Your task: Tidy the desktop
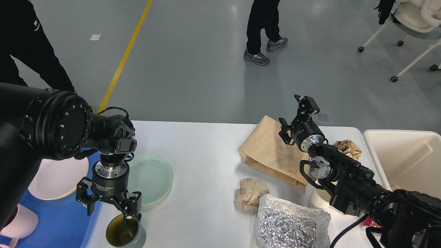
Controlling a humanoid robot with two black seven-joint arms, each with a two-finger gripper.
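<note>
Floor [193, 69]: smooth grey, glossy — soft reflections of overhead light show as pale patches. Yellow line [125, 55] painted on it, running diagonally from top centre-left down toward the left. Small white scrap [95, 37] lies on the floor left of that line. Person in dark trousers and grey sneakers [263, 31] stands top centre, only legs visible. Second person in black [29, 44] at the left edge, upper body partly visible. Top right — white chair on castors [411, 26], something dark draped over it. No walls or windows visible.
</note>
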